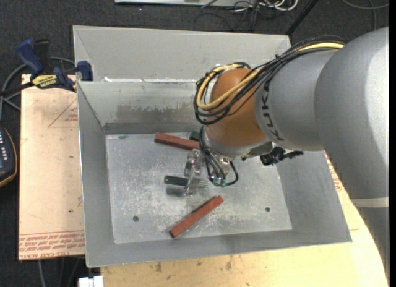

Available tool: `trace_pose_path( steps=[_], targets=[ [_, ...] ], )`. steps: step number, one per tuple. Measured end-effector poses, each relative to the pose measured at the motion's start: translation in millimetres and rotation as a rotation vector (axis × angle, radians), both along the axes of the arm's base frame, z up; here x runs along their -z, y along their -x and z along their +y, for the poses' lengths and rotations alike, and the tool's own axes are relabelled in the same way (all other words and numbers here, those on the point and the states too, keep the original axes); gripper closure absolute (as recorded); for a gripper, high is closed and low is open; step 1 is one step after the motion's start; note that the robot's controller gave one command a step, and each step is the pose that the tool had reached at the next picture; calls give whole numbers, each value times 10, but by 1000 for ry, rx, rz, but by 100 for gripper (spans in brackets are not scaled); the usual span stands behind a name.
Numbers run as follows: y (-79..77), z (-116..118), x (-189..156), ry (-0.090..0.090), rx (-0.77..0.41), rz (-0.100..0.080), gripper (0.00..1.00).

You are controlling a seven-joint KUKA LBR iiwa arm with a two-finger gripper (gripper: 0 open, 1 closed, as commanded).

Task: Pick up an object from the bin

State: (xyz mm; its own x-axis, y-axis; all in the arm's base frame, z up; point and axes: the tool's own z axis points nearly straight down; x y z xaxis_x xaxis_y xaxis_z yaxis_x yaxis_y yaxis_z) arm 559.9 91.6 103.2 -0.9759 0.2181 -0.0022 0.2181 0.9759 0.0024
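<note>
**Bin floor: gripper down beside a small dark block**

Grey metal makes up the floor of the bin [124, 218], scuffed and holding few things. The arm reaches in from the right, and below its orange wrist cover [232, 112] the gripper [193, 177] hangs low over the middle of the floor. Whether it stands wide or narrow cannot be told from this angle, and nothing can be seen held in it.

A small dark block [174, 182] lies just to the left of the gripper, touching it or nearly so, with its long axis running roughly left to right. It looks the likeliest thing to be picked.

Two reddish-brown sticks lie further off. One stick [175, 141] lies up toward the back wall. The other stick [197, 216] lies below the gripper, slanting up to the right.
</note>
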Motion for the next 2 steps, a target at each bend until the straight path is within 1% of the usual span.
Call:
trace_pose_path(
  steps=[1,2],
  targets=[
    [-23,5,-714,-1,-1,-7,100],
    [-35,10,-923,0,-3,-2,100]
  ],
)
